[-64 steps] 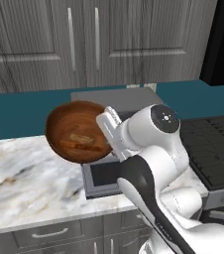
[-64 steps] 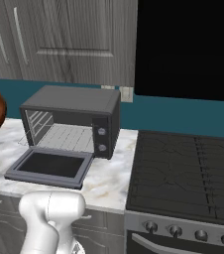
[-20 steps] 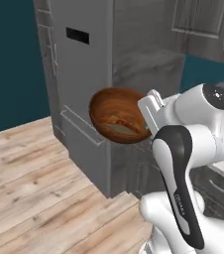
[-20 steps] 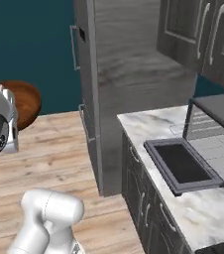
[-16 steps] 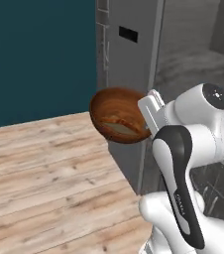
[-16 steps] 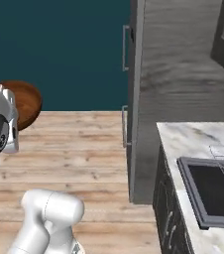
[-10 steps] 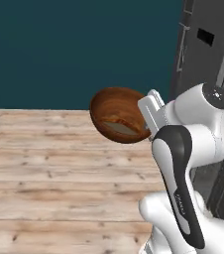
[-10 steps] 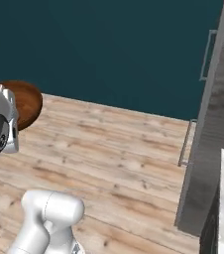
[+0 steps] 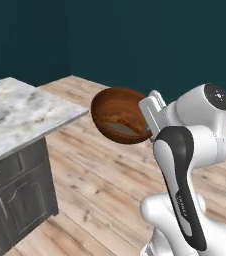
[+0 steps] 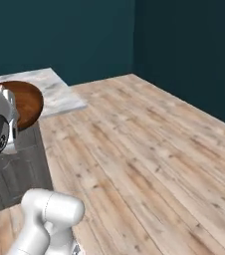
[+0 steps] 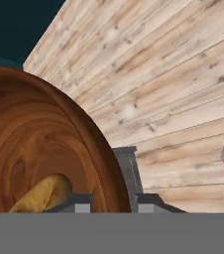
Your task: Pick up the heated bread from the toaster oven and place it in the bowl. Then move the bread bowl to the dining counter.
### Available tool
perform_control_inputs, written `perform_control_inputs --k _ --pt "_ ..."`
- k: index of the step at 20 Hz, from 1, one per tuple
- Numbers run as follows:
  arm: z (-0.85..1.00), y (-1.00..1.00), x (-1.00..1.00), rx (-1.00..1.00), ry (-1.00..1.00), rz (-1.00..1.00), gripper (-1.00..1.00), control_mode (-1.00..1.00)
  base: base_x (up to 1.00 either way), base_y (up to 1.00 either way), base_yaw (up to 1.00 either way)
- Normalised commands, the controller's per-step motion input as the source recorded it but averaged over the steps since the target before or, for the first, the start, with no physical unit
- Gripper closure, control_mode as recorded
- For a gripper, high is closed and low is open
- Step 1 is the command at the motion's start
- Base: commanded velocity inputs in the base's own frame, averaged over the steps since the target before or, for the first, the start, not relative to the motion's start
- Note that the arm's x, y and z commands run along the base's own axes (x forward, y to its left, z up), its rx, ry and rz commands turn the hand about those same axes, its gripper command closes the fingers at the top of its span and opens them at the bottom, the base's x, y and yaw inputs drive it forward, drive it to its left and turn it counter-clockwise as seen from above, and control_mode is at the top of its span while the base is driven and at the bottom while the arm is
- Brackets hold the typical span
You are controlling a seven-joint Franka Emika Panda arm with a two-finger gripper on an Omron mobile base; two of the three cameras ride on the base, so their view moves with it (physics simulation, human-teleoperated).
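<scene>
Jaws clamped on bowl (image 9: pixel 120 120) rim, bread (image 11: pixel 42 194) inside

There was one wooden bowl (image 9: pixel 121 116), and one piece of bread (image 11: pixel 42 194) lay in it. One marble-topped counter (image 9: pixel 15 111) stood at the left, with two grey cabinet doors (image 9: pixel 22 200) visible beneath it.

Flat, even rendered light fills all three views, with no visible source and no glare. The teal walls (image 9: pixel 135 40) stay dim; the wooden floor (image 10: pixel 149 149) reads bright. Shadows are faint. Textures look soft, coarsest in the hand view.
</scene>
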Motion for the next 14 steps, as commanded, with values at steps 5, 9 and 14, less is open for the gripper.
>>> perform_control_inputs --k 5,9,14 --pt "0.00 0.00 0.00 0.00 0.00 0.00 1.00 1.00 0.08 0.00 0.98" --pt "0.00 0.00 0.00 0.00 0.00 0.00 1.00 1.00 0.20 0.00 0.77" --pt "0.00 0.00 0.00 0.00 0.00 0.00 1.00 1.00 0.71 -0.04 0.26"
